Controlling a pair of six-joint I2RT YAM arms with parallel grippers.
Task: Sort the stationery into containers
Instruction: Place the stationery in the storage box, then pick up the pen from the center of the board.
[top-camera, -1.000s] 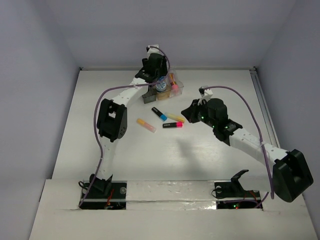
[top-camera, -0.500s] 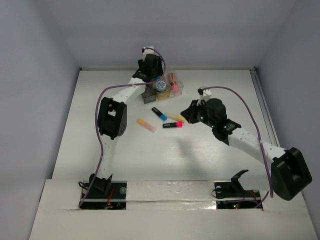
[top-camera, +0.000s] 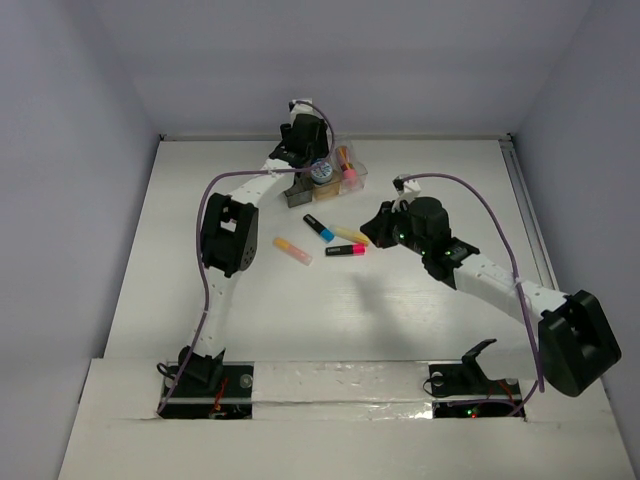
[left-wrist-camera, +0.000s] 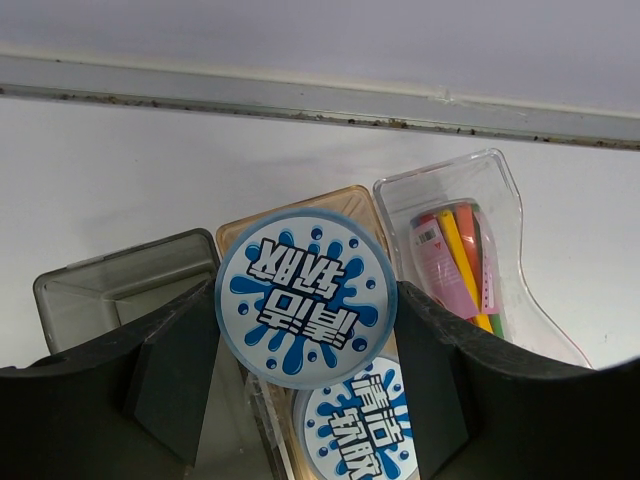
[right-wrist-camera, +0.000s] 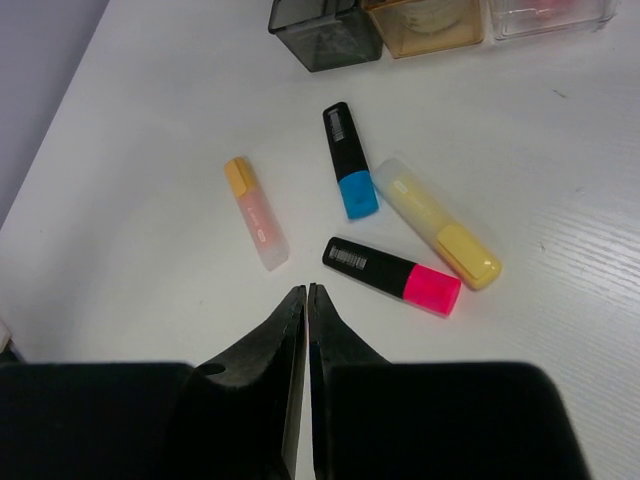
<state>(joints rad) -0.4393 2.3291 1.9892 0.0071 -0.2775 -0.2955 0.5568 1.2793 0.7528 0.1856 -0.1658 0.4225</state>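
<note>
the left gripper (left-wrist-camera: 305, 292) grasps a round tub (left-wrist-camera: 305, 300) over the amber bin (left-wrist-camera: 350, 197), where a second tub (left-wrist-camera: 360, 430) lies. little room is left, so on release it may catch that tub's edge, tilt, and roll onto the bench (left-wrist-camera: 120, 170) or into the dark grey bin (left-wrist-camera: 110, 280) alongside. the right gripper (right-wrist-camera: 306, 300) hangs clenched and empty near the pink highlighter (right-wrist-camera: 392, 274) — descending like that, it would shove the pen rather than straddle it.

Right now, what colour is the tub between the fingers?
The tub is white with blue splashes; left wrist view shows best.
</note>
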